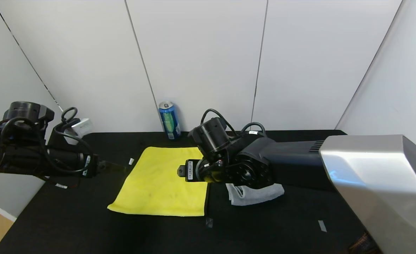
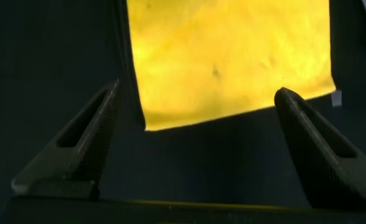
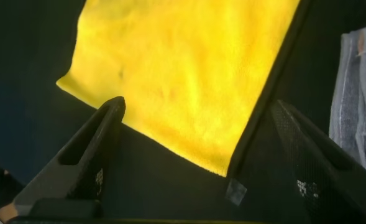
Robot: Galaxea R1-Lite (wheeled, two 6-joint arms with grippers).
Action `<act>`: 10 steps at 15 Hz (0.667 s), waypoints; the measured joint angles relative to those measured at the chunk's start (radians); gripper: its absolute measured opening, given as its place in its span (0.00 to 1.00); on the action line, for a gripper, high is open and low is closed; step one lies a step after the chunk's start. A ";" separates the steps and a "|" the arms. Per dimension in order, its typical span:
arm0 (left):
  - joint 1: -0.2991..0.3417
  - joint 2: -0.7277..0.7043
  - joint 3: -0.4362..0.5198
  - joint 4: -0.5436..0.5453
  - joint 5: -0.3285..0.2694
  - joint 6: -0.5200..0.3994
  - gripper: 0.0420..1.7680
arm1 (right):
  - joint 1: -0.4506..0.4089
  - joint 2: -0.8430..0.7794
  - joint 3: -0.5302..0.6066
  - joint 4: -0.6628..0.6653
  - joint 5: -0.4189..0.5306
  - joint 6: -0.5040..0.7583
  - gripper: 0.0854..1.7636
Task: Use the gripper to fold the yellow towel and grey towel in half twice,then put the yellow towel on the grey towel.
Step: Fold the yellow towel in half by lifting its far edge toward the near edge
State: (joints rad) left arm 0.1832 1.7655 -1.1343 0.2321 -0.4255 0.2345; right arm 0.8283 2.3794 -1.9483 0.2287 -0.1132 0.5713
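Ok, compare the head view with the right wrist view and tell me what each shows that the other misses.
Only the head view shows the blue can at the back of the table, the left gripper beside the yellow towel's left edge, and both arms.

Only the right wrist view shows the right gripper open, its fingers spread above the yellow towel's near corner.

Both show the yellow towel lying flat and the folded grey towel to its right.

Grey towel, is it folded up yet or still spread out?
Folded. The grey towel lies as a small layered bundle beside the spread yellow towel, partly hidden under the right arm.
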 joint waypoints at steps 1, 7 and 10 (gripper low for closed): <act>0.009 -0.001 0.017 0.005 -0.002 0.018 0.97 | -0.001 0.001 0.007 0.000 0.000 0.008 0.96; 0.037 0.009 0.120 0.003 -0.001 0.075 0.97 | -0.004 0.022 0.034 0.001 0.001 0.036 0.96; 0.036 0.037 0.132 -0.002 -0.002 0.076 0.97 | -0.005 0.038 0.037 0.001 0.001 0.058 0.96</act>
State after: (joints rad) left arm 0.2194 1.8030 -1.0021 0.2302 -0.4274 0.3100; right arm 0.8234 2.4174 -1.9109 0.2298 -0.1121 0.6291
